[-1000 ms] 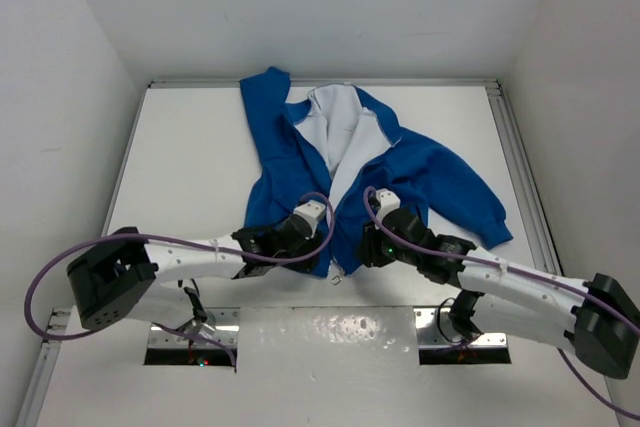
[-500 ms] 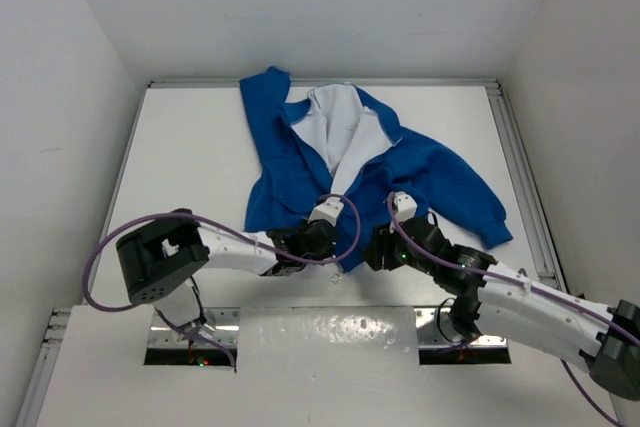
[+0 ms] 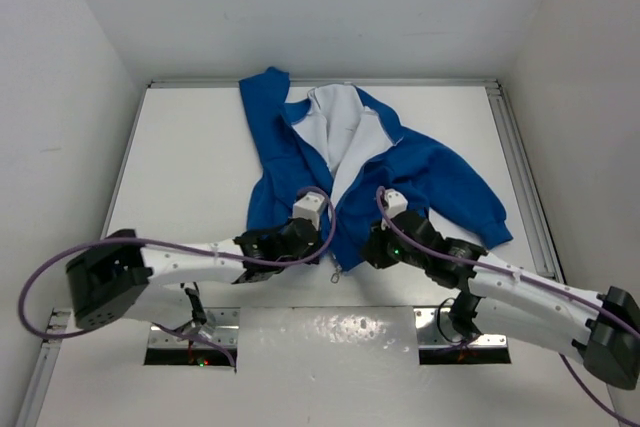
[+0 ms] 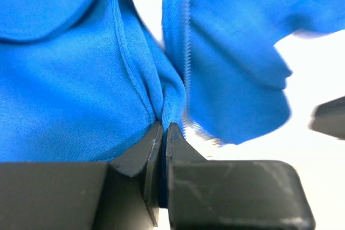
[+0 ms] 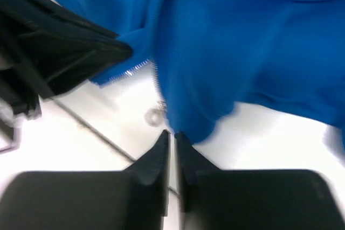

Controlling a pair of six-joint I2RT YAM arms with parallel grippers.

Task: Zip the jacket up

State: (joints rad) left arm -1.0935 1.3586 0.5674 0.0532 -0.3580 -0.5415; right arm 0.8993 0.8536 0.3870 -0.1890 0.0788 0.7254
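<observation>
Blue jacket [image 3: 300,162] lies on the white table [image 3: 190,167]. Its collar is at the far side and its hem is at the near side. The front is open at the top, and white lining shows there.

Your left gripper [image 4: 164,126] is clenched on a small fold of blue cloth at the near hem, just left of the zipper teeth [image 4: 187,57]. Your right gripper [image 5: 172,134] has its fingers almost pressed together at the near hem of the right side. That picture is blurry, so you cannot tell if any cloth is caught. The little zipper ring [image 5: 154,116] lies on the table just beside that hem, and nothing holds it.

Here is what I think could go wrong. The left fold sits only at the fingertips, so a hard pull may make it slip out. If the right fingers caught nothing, that side will stay put and the two sides will not line up. Soft cloth also bunches, and then the teeth may not meet.
</observation>
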